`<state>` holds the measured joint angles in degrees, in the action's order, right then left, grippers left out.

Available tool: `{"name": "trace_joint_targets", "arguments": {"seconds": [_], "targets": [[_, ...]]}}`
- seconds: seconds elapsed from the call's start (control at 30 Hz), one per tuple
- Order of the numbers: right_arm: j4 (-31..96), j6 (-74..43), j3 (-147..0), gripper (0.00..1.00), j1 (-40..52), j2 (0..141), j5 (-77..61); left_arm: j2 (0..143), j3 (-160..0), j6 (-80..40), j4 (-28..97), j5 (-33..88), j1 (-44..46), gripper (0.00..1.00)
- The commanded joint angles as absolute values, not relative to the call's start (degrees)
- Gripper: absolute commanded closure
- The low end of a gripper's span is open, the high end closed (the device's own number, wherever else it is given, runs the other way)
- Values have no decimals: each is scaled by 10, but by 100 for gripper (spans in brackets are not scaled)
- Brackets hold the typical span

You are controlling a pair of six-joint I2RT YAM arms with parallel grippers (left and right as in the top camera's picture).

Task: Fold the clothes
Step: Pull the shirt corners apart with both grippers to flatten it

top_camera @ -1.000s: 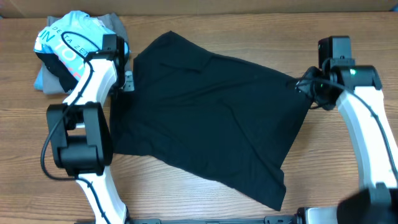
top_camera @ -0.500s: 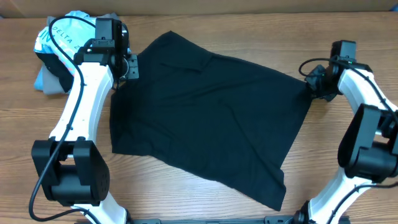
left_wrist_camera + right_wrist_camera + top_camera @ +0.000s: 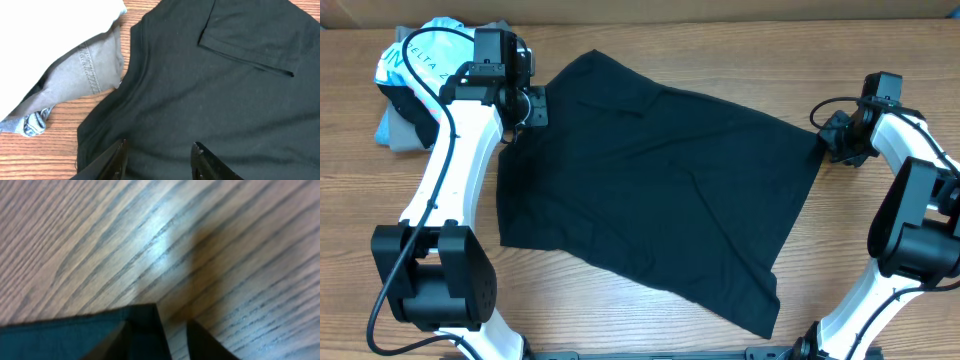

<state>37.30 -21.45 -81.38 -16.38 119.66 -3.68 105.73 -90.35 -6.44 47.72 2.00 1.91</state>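
- Left gripper (image 3: 157, 150) hangs over the black shirt's (image 3: 660, 190) collar-side edge, jaws apart and holding nothing.
- Right gripper (image 3: 157, 326) is low at the shirt's right corner, jaws apart. The close-up's blurry.
- Shirt lies spread on the tabletop (image 3: 570, 310).

Surface (image 3: 620, 310): light brown wood grain. Black garment (image 3: 660, 190) lies spread flat across the centre, skewed, with one corner toward the lower right. Upper left of frame: grey garment (image 3: 388, 128) on the wood, close beside the black one, blue shirt (image 3: 420, 55) piled on top.
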Motion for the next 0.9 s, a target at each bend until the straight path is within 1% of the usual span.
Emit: {"name": "trace_joint_targets", "arguments": {"seconds": [0.0, 0.07, 0.1, 0.13, 0.23, 0.43, 0.47, 0.5, 0.53, 0.57, 0.6, 0.67, 0.7, 0.8, 0.87], "targets": [[390, -207, -809, 71, -160, 1225, -69, 1041, -903, -58, 475, 30, 27, 55], [378, -207, -809, 78, -160, 1225, -69, 1041, -903, -58, 475, 30, 27, 55], [366, -208, -809, 89, -160, 1225, -69, 1041, -903, -58, 476, 30, 27, 55], [353, -208, -809, 96, -161, 1225, -69, 1041, -903, -58, 475, 30, 27, 55], [283, -208, -809, 96, -166, 1225, -67, 1041, -903, -60, 475, 31, 27, 54], [51, -220, -811, 96, -205, 1225, -42, 1041, -903, -63, 482, 31, 27, 54], [36, -230, -811, 96, -211, 1225, -42, 1041, -903, -63, 485, 31, 27, 54], [23, -241, -811, 92, -217, 1225, -42, 1041, -903, -63, 487, 31, 27, 54], [15, -242, -811, 58, -223, 1225, -47, 1041, -903, -63, 489, 31, 27, 54], [13, -240, -811, 19, -227, 1225, -56, 1041, -903, -63, 490, 31, 27, 53], [14, -239, -812, 10, -231, 1223, -62, 1041, -903, -62, 491, 31, 27, 51], [33, -237, -812, 7, -242, 1216, -80, 1041, -903, -62, 491, 31, 27, 49], [44, -237, -812, 5, -248, 1209, -96, 1041, -903, -62, 491, 31, 27, 48], [85, -237, -812, 2, -264, 1176, -158, 1041, -903, -62, 494, 34, 27, 43], [113, -237, -812, 0, -273, 1146, -205, 1041, -903, -57, 504, 37, 27, 36]]}}
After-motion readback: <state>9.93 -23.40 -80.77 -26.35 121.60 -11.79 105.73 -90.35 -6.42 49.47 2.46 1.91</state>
